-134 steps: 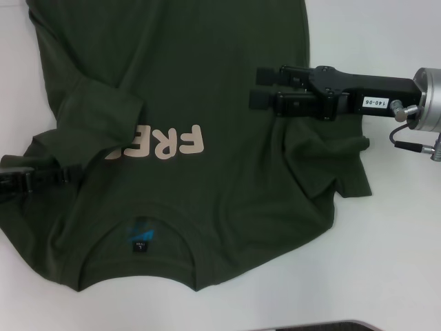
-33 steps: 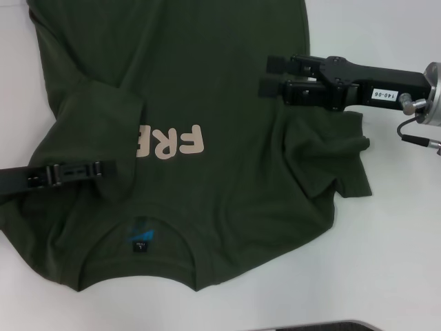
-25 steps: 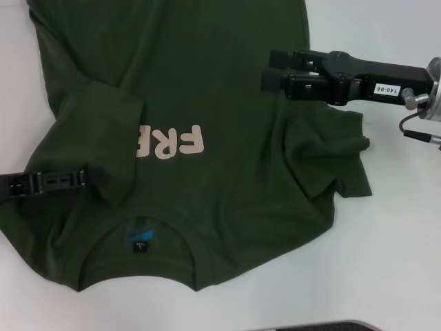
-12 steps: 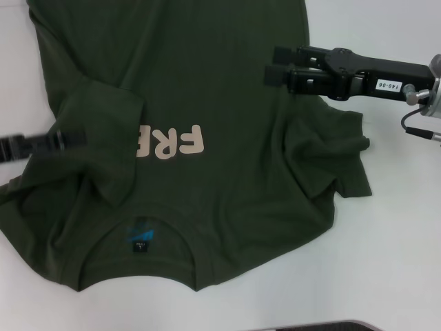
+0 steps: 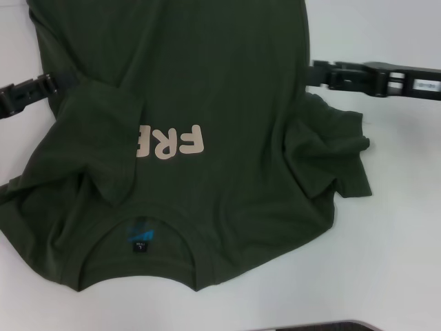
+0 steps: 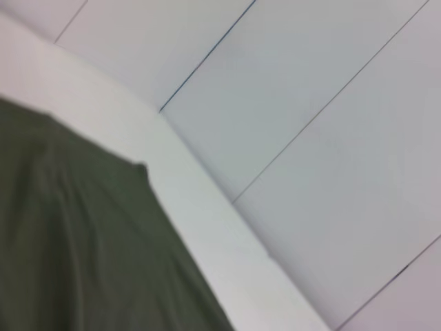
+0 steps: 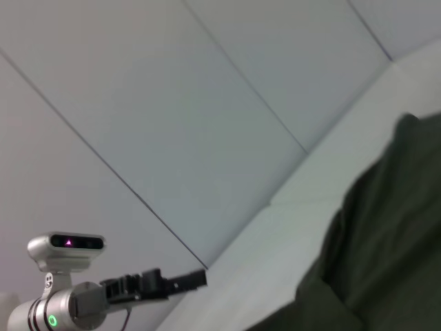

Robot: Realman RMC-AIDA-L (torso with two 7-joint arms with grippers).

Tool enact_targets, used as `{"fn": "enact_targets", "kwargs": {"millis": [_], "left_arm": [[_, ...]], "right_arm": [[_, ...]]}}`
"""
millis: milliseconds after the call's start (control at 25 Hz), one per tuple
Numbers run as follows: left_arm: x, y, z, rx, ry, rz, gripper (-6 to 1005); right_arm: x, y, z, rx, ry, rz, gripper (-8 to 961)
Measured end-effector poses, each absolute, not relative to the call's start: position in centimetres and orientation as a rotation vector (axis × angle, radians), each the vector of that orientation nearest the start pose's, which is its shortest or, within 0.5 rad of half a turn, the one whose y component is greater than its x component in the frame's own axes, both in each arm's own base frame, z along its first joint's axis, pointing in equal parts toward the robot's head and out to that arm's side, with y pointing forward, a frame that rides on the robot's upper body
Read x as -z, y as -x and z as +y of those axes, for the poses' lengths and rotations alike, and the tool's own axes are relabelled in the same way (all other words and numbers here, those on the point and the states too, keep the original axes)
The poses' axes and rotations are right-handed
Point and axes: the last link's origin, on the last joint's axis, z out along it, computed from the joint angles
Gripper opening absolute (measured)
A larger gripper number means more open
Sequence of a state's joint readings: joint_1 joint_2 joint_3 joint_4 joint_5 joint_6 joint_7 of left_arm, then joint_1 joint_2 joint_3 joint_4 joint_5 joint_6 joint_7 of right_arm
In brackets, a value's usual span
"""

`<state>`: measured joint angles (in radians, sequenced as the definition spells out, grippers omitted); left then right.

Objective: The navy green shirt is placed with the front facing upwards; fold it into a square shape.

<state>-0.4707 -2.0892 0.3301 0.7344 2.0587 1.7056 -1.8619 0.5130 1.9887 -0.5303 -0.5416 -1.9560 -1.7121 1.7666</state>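
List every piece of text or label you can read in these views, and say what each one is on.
"FRE": pale block letters on the chest of the navy green shirt, seen upside down; the left sleeve, folded inward, cuts off whatever follows.
Black and blue label inside the collar: too small to read.
White sticker on the right gripper: too blurred to read.

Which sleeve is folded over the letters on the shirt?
The sleeve on the robot's left: it lies folded inward across the navy green shirt, hiding part of the pale letters. The right sleeve sits bunched, away from them.
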Motion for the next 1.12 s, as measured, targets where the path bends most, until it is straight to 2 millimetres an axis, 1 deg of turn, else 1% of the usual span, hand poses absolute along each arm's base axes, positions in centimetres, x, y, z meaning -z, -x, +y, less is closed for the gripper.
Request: {"fn": "enact_targets", "kwargs": {"millis": [200, 400, 520, 760, 1120], "left_arm": [[-4.4, 28.7, 31.1, 1.117, 2.321, -1.300, 894], [-3.5, 28.1, 31.1, 1.172, 2.318, -1.290, 894], [-3.1, 28.0, 31.3, 1.173, 2.308, -1.281, 892], [-2.7, 28.0, 31.2, 1.215, 2.279, -1.253, 889], [-2.4, 28.1, 31.1, 1.209, 2.283, -1.233, 887]], "right_arm": [[-5.9, -29.9, 30.6, -0.942, 2.484, 1.393, 901], [-6.9, -32.0, 29.0, -0.848, 2.425, 1.546, 901], [-7.1, -33.0, 28.2, -0.800, 2.397, 1.613, 901], [-6.7, -34.5, 27.1, -0.688, 2.353, 1.728, 900], [-6.7, -36.7, 26.5, -0.595, 2.228, 1.782, 899]]}}
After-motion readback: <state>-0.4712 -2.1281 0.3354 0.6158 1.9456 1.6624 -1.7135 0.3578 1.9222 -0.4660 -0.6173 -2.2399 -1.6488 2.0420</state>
